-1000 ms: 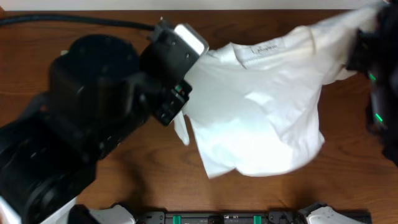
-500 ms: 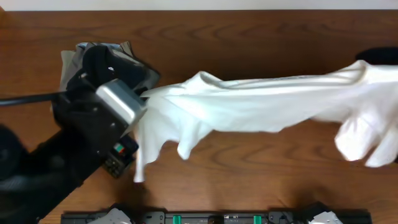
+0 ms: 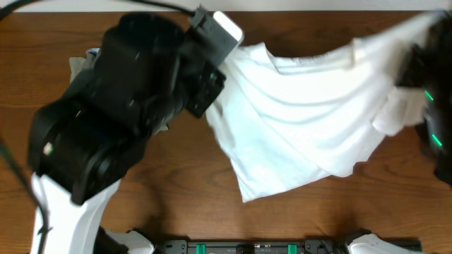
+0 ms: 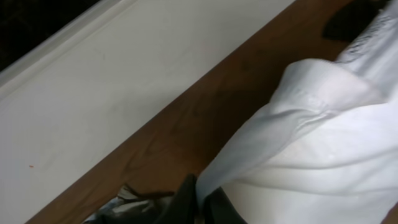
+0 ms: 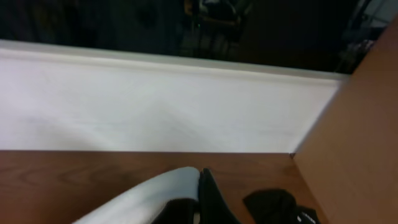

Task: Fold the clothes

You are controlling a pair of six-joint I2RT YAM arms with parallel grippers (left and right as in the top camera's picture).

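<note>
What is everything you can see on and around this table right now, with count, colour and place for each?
white T-shirt: one, white, held up and stretched across the table's middle and right.
grey garment: one heap, grey with some khaki, far left of the table, largely hidden.
black garment: one, black, crumpled on the table near its far right corner.
table: one, brown wood.
wall: one, white, behind the table.
left fingers: one pair, black, shut on the shirt's left edge.
right fingers: one pair, black, shut on the shirt's right end.
</note>
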